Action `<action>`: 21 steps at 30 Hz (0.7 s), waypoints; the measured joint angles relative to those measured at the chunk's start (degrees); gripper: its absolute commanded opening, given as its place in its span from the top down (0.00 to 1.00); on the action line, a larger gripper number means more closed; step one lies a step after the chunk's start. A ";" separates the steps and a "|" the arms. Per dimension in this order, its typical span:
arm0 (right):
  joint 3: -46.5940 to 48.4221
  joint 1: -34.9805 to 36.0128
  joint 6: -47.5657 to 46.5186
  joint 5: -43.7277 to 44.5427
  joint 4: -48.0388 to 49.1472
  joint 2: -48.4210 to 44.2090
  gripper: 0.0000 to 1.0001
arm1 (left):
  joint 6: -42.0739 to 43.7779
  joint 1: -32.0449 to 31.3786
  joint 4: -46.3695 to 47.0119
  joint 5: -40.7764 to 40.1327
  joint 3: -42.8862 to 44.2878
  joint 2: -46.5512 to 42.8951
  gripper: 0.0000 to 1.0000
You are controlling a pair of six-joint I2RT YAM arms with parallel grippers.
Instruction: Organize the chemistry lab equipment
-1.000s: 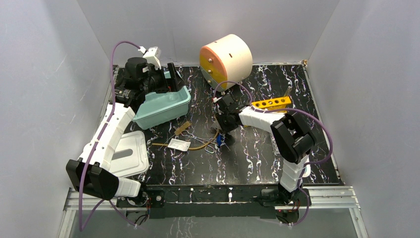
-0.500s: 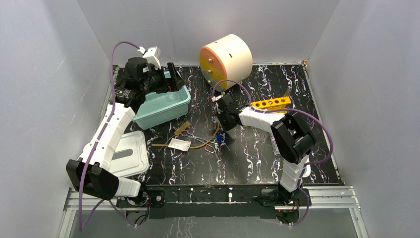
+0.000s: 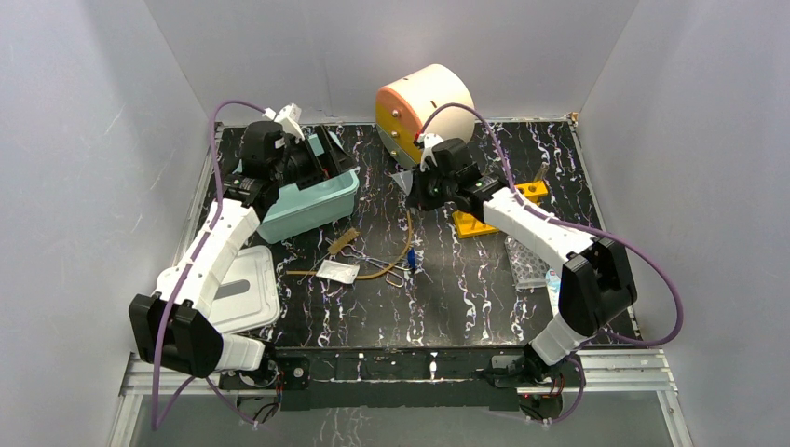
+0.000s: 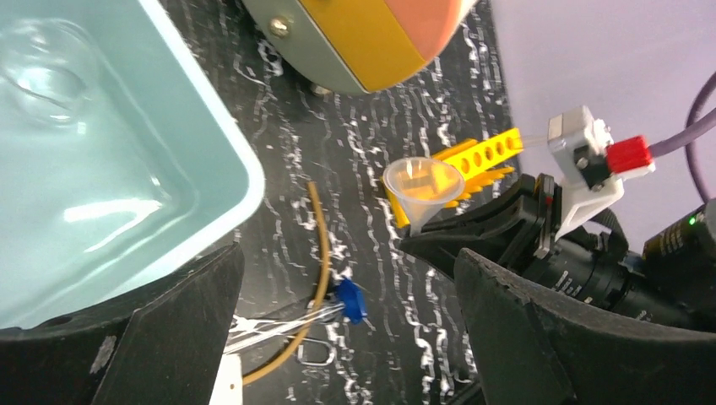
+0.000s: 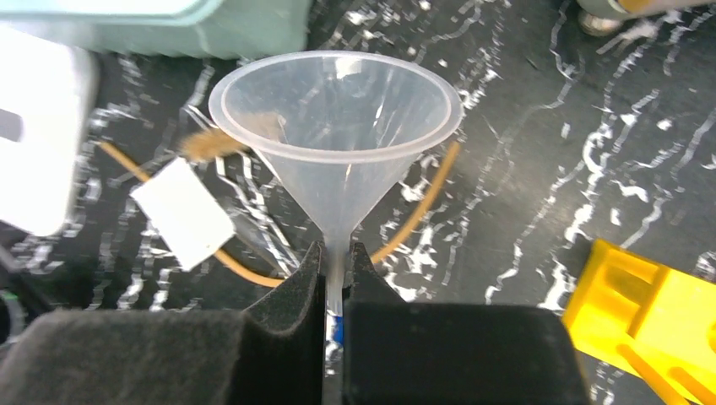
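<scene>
My right gripper (image 5: 336, 261) is shut on the stem of the clear glass funnel (image 5: 336, 118) and holds it mouth-up above the table; from above, the funnel (image 3: 401, 178) hangs in front of the drum. The left wrist view also shows the funnel (image 4: 425, 190) in the black fingers. My left gripper (image 3: 321, 160) stands open and empty over the teal bin (image 3: 307, 200). On the table lie the brown brush (image 3: 347, 240), white packet (image 3: 335, 271), metal forceps (image 3: 387, 270) and a blue-capped tube (image 3: 411, 260). My right arm partly hides the yellow rack (image 3: 484, 222). The clear well plate (image 3: 526, 261) lies in front of it.
A beige and orange drum (image 3: 424, 112) stands at the back centre. A white lid (image 3: 238, 289) lies at the front left. A clear round glass item (image 4: 42, 67) rests inside the teal bin (image 4: 127, 152). Grey walls close in the table's sides.
My right gripper closed on the funnel's stem at the table's middle, then lifted it up and back toward the drum. The left gripper shifted slightly right over the bin.
</scene>
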 measured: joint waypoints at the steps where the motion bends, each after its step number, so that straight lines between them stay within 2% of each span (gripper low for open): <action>1: 0.39 -0.46 1.33 -1.77 0.50 -0.22 0.96 | -1.33 0.00 0.87 1.11 -1.03 -0.11 0.10; 9: 3.39 -2.40 12.70 -16.59 6.34 -0.33 0.96 | -11.45 -0.63 10.86 9.49 -7.76 -0.17 0.10; 16: 5.51 -2.56 20.90 -28.81 14.95 0.90 0.96 | -20.81 -2.34 22.10 12.46 -13.94 -0.24 0.09; 21: 5.55 -2.56 24.92 -35.01 18.56 2.62 0.96 | -28.48 -3.37 31.93 12.61 -18.67 -0.55 0.17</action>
